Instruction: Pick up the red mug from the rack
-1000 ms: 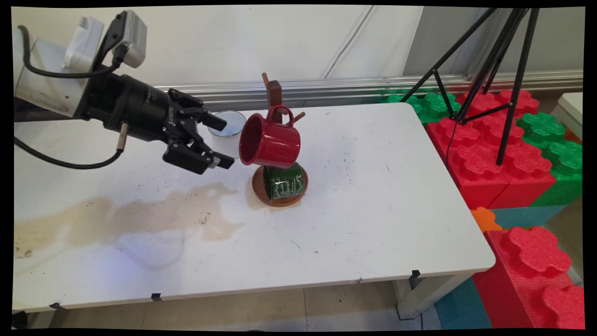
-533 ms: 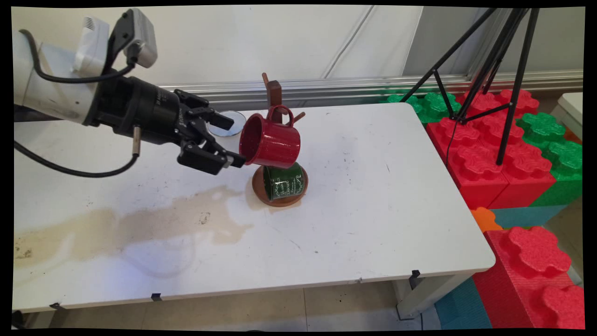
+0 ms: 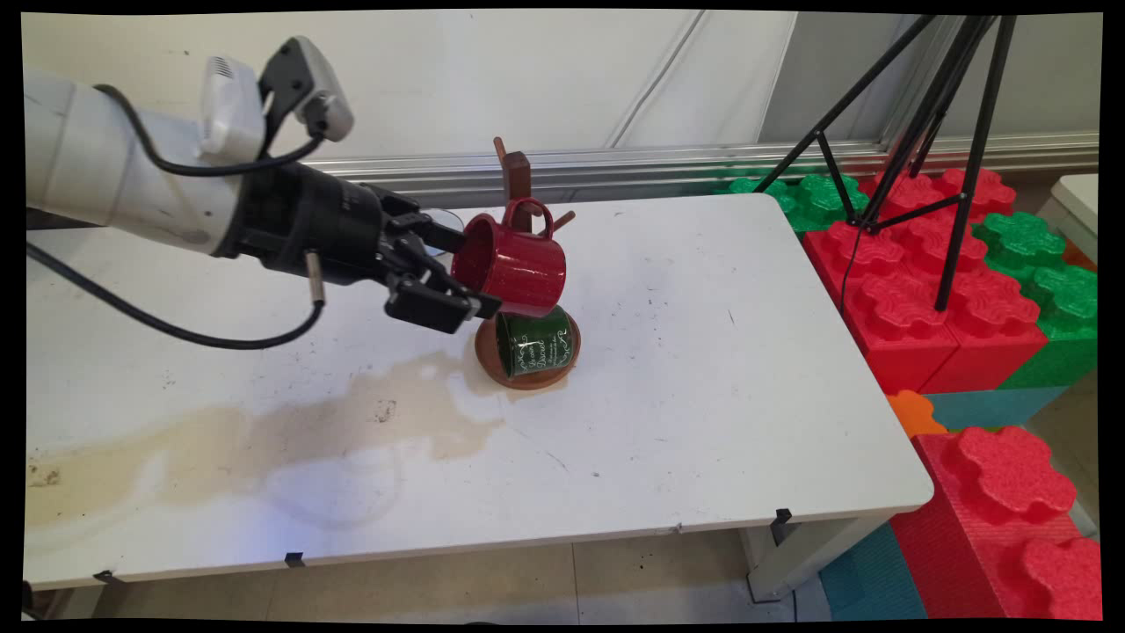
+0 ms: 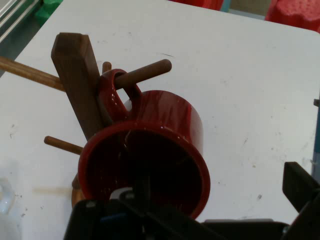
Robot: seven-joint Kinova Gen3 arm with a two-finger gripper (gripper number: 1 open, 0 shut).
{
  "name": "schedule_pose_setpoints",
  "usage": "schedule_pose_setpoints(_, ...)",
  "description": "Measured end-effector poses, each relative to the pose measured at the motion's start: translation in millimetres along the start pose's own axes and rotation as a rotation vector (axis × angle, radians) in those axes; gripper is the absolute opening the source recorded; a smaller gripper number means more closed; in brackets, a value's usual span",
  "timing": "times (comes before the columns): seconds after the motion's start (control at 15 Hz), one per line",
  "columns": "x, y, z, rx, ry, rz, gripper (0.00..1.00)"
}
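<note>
Hand view: gripper (image 4: 210, 220) jaws wide open, holding nothing, straddling red mug (image 4: 150, 160) rim; mug hangs on peg (image 4: 145, 73). Close square on wall, w/o jolting rack (image 3: 515, 180).

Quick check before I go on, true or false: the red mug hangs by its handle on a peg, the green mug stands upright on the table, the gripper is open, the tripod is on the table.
1. The red mug hangs by its handle on a peg of the wooden mug tree. True.
2. The green mug stands upright on the table. False: it lies sideways over the tree's round base.
3. The gripper is open. True: one finger reaches into the red mug's mouth.
4. The black tripod stands on the table. False: it stands beyond the table, among the foam blocks.
</note>
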Motion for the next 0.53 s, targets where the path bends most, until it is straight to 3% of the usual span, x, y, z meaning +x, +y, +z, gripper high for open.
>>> schedule_pose_setpoints(0.53,2.4,2.8,25.2,0.024,-0.003,-0.043,1.0)
